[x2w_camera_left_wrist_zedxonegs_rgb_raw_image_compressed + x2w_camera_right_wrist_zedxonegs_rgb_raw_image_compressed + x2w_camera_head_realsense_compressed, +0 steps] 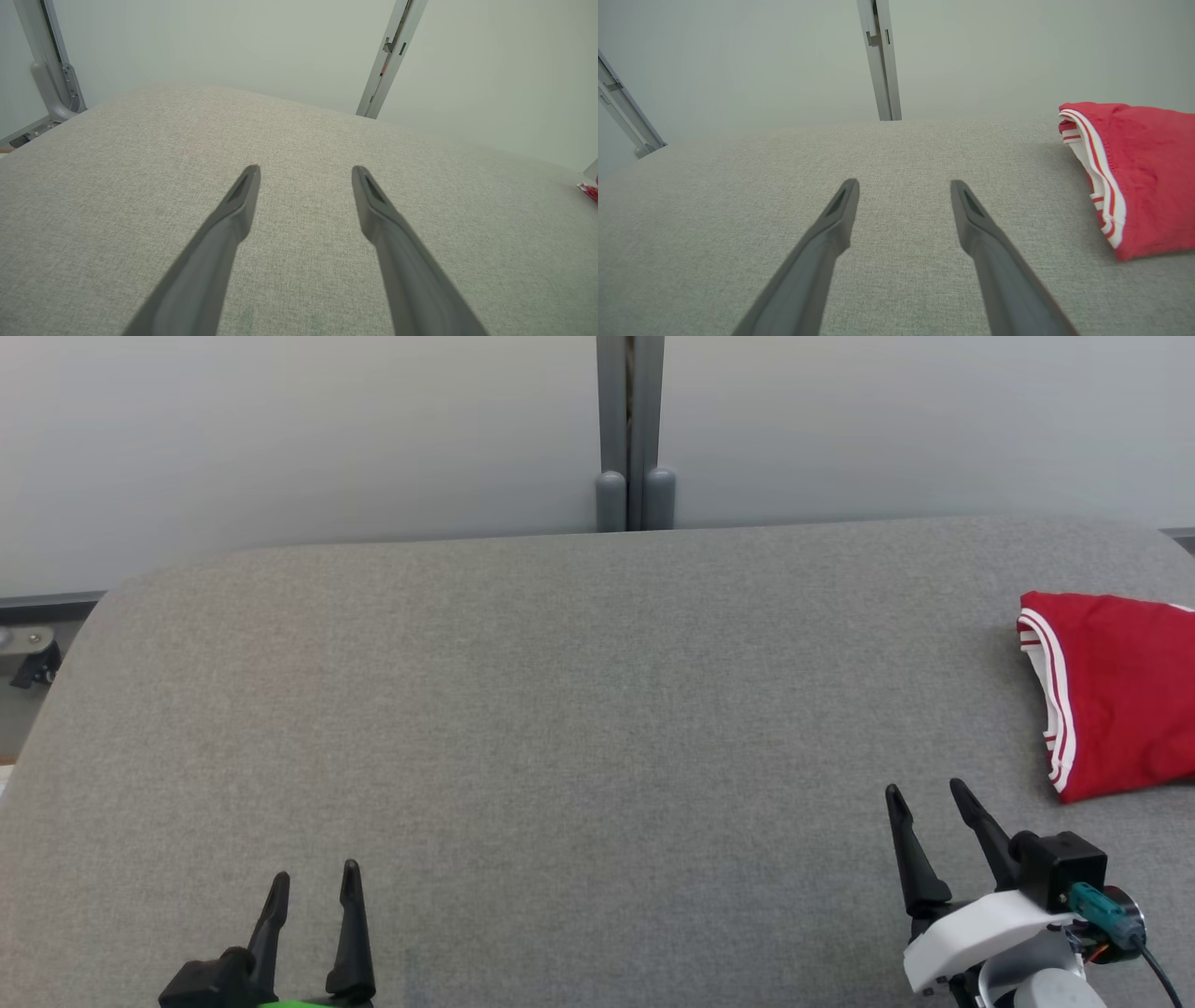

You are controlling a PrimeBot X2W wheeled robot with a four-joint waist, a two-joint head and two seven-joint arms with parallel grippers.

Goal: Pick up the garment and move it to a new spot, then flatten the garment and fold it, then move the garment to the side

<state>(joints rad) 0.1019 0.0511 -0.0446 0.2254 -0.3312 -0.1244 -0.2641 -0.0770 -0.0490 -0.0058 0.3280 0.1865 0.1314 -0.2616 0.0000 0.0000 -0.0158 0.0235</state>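
Nearest you, at 7 o'clock in the head view, the left tool (316,872) stands spread and empty. At 5 o'clock the right tool (927,789) is likewise released, gripping nothing. Both hover over the counter (560,709) — a grey, woven, padded-looking top with rounded far corners. The garment (1120,691) lies at 3 o'clock by the right edge, just beyond the right tool and apart from it. It is soft red cloth with white-striped trim, folded into a compact stack and partly cut off by the frame. To my eye the fold and the move aside look done — if so, you need only keep clear. At 12 o'clock a grey metal post (631,429) stands against the pale wall.
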